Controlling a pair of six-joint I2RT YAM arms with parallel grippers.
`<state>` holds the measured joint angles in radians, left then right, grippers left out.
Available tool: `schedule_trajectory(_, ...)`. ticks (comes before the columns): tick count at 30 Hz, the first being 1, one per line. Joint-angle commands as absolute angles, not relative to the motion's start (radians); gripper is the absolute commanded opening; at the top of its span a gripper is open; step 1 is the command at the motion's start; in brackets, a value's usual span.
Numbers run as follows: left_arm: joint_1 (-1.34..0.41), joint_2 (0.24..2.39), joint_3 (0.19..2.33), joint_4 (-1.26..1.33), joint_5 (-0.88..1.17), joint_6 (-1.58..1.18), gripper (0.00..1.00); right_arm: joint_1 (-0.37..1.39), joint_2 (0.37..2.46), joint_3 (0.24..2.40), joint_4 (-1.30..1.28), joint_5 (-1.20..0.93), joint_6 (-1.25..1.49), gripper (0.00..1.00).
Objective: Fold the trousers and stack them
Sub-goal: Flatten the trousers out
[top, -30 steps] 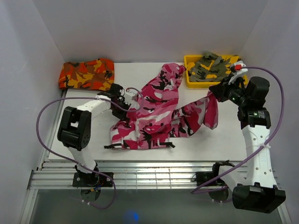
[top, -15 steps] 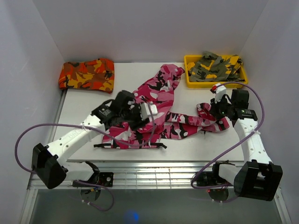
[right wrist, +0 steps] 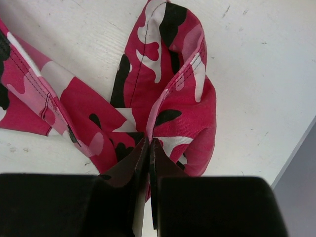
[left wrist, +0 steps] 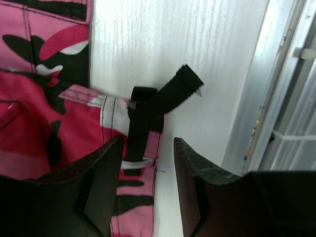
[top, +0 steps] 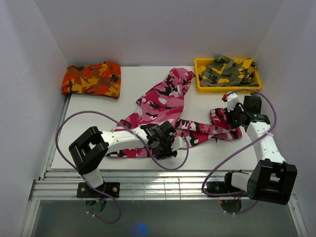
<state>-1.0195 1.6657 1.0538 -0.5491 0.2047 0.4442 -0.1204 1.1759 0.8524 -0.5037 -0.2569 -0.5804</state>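
left gripper (left wrist: 148,148): fingers apart over strap (left wrist: 165,96) on trousers (top: 163,101) waist, by table (top: 94,116) front edge
right gripper (right wrist: 148,145): clenched on trousers leg fold
open room: bare table far left

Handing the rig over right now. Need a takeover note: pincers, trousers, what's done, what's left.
Left pincer: open, over the black webbing strap at the near edge of the pink, white and black camouflage fabric trousers.
Right pincer: shut on a bunched leg.
Done: orange camouflage pair folded, at the back left; the pink trousers lie crumpled and unfolded.
Left: fold, then stack.
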Motion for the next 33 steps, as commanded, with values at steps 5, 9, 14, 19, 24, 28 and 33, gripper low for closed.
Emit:
schedule_trajectory(5,-1.051,1.753,1.069,-0.488,0.196,0.451,0.58,-0.13,1.235,0.868,-0.497,-0.225,-0.607,0.08)
schedule_trajectory(9,-1.054,1.801,1.052,-0.503,0.163,0.44,0.48,-0.141,1.261,0.894,-0.5,-0.227,-0.617,0.08)
schedule_trajectory(14,-1.051,1.717,1.068,-0.532,0.17,0.411,0.0,-0.167,1.273,0.917,-0.514,-0.222,-0.652,0.08)
schedule_trajectory(19,-1.029,1.418,1.205,-0.641,0.394,0.342,0.0,-0.253,1.247,0.92,-0.549,-0.236,-0.768,0.08)
schedule_trajectory(24,-0.936,1.248,1.422,-0.706,0.447,0.282,0.0,-0.4,1.197,0.928,-0.598,-0.259,-0.925,0.08)
schedule_trajectory(28,-0.731,1.169,1.491,-0.765,0.454,0.18,0.0,-0.465,1.172,0.959,-0.64,-0.291,-1.034,0.08)
schedule_trajectory(33,-0.459,1.039,1.352,-0.775,0.373,0.124,0.0,-0.466,1.203,1.0,-0.692,-0.353,-1.069,0.08)
